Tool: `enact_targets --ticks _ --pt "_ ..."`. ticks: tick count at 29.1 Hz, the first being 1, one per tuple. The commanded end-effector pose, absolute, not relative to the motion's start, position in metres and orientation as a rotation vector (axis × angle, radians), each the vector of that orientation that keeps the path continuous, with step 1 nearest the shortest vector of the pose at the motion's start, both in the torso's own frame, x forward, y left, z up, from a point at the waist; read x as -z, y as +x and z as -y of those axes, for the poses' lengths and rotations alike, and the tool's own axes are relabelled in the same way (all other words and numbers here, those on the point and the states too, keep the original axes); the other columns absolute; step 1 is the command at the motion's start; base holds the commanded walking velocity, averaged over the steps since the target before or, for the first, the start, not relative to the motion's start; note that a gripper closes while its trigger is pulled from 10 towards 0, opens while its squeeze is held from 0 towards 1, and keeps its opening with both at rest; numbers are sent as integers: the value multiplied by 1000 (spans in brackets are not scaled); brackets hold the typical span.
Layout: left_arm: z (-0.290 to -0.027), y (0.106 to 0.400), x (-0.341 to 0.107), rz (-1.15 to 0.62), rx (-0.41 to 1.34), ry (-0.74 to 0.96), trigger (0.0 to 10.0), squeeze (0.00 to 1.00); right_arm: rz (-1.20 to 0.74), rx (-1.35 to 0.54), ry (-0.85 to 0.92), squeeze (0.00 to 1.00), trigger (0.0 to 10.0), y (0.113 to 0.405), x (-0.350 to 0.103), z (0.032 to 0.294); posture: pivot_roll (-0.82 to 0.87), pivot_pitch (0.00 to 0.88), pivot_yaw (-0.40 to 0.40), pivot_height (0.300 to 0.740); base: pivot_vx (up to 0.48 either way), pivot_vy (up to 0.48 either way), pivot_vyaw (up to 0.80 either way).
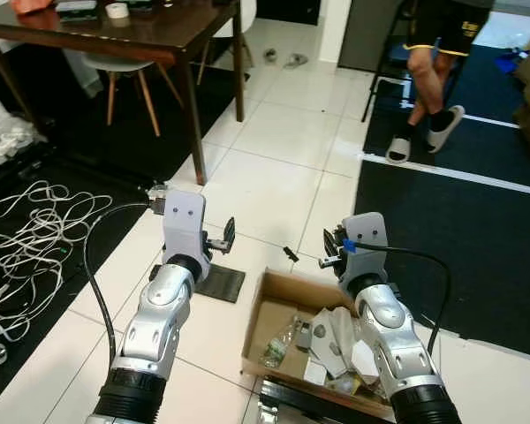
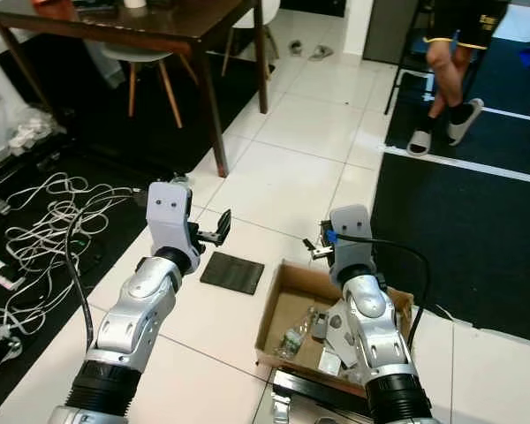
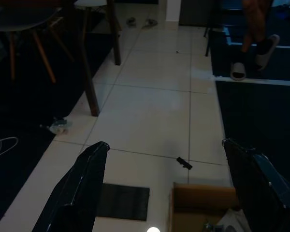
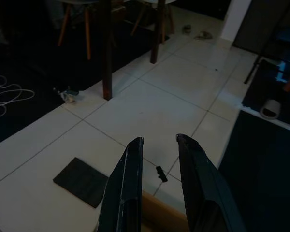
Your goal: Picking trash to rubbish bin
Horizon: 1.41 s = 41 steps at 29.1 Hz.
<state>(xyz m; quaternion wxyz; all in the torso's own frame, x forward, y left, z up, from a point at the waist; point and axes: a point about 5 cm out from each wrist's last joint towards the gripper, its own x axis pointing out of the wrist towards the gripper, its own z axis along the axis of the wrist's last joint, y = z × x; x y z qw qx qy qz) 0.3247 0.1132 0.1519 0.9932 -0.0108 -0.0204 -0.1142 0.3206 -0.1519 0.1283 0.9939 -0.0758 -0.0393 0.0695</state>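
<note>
The left end effector point(image 1: 223, 238) hangs in the air over the white tile floor point(image 1: 274, 168), its fingers spread and holding nothing, and the right end effector point(image 1: 329, 250) is raised just above the far edge of the cardboard box point(image 1: 278, 296) that serves as the rubbish bin; it too carries nothing. In the left eye view the box already holds a clear plastic bottle point(image 1: 279, 343) and crumpled paper point(image 1: 340, 340), so part of the collecting looks done. Still on the floor are a flat dark mat-like piece point(image 1: 219, 283) just beside the box, a small black scrap point(image 1: 290, 253) near the box's far corner, and a crumpled bit of wrapper point(image 1: 155, 190) by the leg of the table point(image 1: 159, 35). The right eye view shows the same layout, with a tangle of white cables point(image 2: 49, 216) on the dark rug to the left and a person's legs point(image 2: 446, 79) crossed at the far right. The left wrist view confirms widely parted fingers point(image 3: 79, 188) with the scrap and mat between them on the floor. The right wrist view shows its fingers point(image 4: 128, 183) narrowly apart and empty, with the scrap beyond them. I judge the task partway through: at least three loose items remain, and no pickup is under way.
</note>
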Motion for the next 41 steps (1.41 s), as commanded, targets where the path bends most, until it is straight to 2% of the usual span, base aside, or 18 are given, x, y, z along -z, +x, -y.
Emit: enact_targets --ticks 1,41 --pt "-114 323 -149 36 226 -8 10000 0 72 -146 -159 0 10000 319 -128 150 -32 145 17 740 0 0 800" --pt "-114 323 -150 36 227 -12 10000 0 72 -151 -162 0 10000 319 -128 149 -36 153 16 740 0 0 800"
